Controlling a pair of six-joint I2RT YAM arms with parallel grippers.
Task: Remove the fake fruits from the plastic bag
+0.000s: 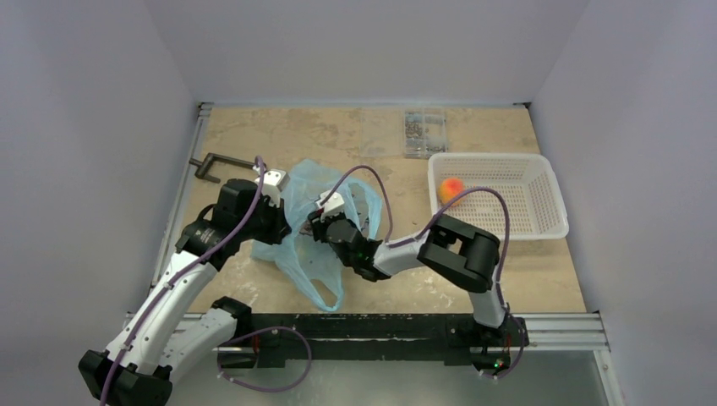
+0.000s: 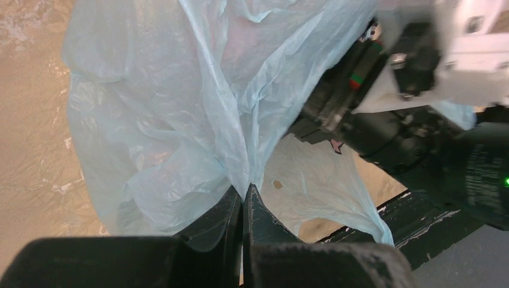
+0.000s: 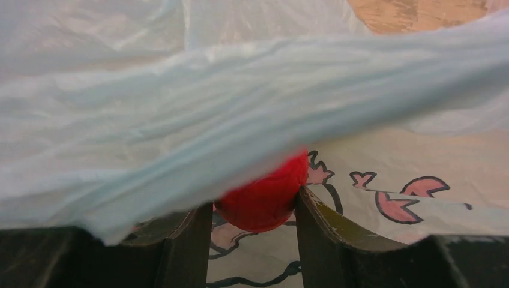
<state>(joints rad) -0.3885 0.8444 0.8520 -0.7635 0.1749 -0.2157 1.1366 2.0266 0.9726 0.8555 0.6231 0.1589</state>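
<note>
Two arms, top view: both wrists meet at the plastic bag [image 1: 304, 179], which lies crumpled left of table centre with one loop handle toward the near edge
Left gripper, top view: left gripper [image 1: 290, 227] at the bag's left side, can't tell the jaw state from here
Right gripper, top view: right gripper [image 1: 313, 222] pushed in from the bag's right side, tips hidden by the film
Basket, top view: white mesh basket [image 1: 554, 193] at the right, well apart from the bag; peach-orange fruit [image 1: 452, 188] sits inside by its left wall
Other items, top view: clear parts box [image 1: 424, 133] near the far edge, black clamp [image 1: 213, 164] at the left edge
Left wrist view: fingers pressed together, pinching a gathered fold of the bag at the tips; film fans up from the pinch; the right arm's wrist is just beyond, upper right
Right wrist view: fingers [image 3: 318, 234] partly parted, gripping the red fruit [image 3: 261, 201], which touches both inner faces; fruit is inside the bag, blue film draped over its top, printed panel [image 3: 414, 195] with red and dark marks beneath it
</note>
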